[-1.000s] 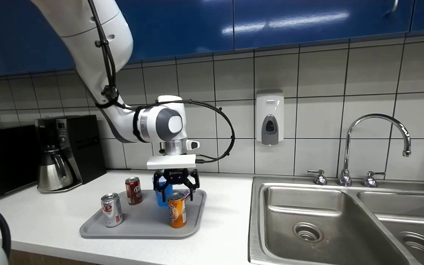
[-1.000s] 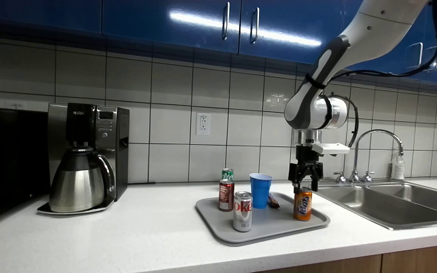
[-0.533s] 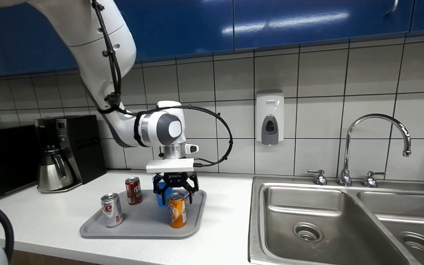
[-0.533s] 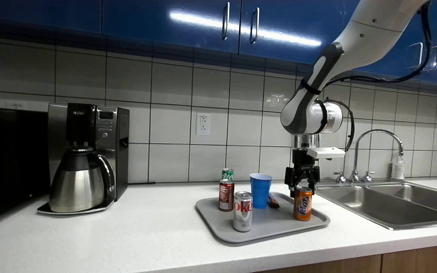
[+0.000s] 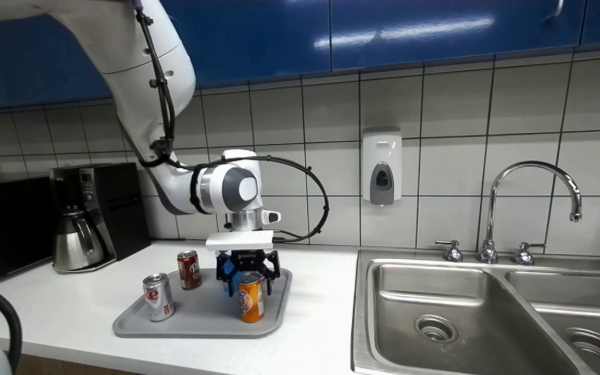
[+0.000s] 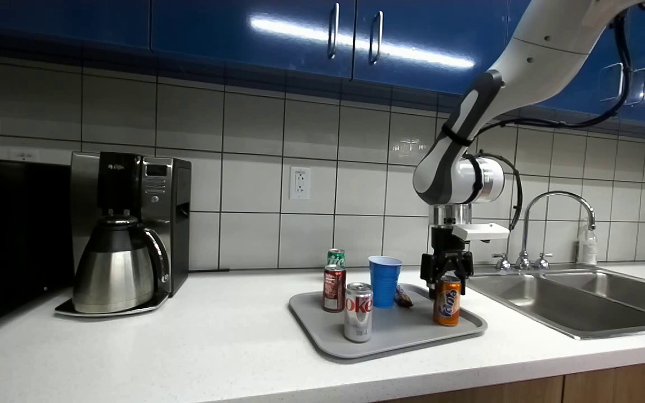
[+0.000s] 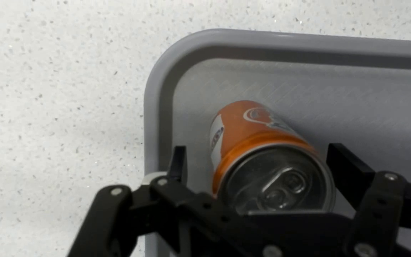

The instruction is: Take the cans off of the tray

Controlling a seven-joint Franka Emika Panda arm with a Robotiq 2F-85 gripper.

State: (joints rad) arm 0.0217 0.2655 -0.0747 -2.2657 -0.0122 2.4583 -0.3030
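The orange can (image 5: pixel 251 304) stands upright near a corner of the grey tray (image 5: pixel 201 325). My gripper (image 7: pixel 259 157) is open and points down, its fingers on either side of the can's top with a visible gap. It is low around the can in both exterior views (image 6: pixel 447 290). The silver can with red marking (image 6: pixel 358 316) and the dark red can (image 6: pixel 333 291) stand upright at the tray's other end, also seen in an exterior view as silver can (image 5: pixel 158 297) and dark red can (image 5: pixel 189 271). The orange can's lower lid edge is hidden by the gripper in the wrist view.
A blue cup (image 6: pixel 385 282) and a small wrapped snack (image 6: pixel 403 296) are on the tray near the gripper. A green can (image 6: pixel 336 257) shows behind the dark red can. A steel sink (image 5: pixel 435 312) lies beside the tray; a coffee maker (image 6: pixel 132 235) stands at the other side.
My gripper has moved down, so that its open fingers now reach beside the orange can's upper part. The cans, the cup and the tray have not moved.
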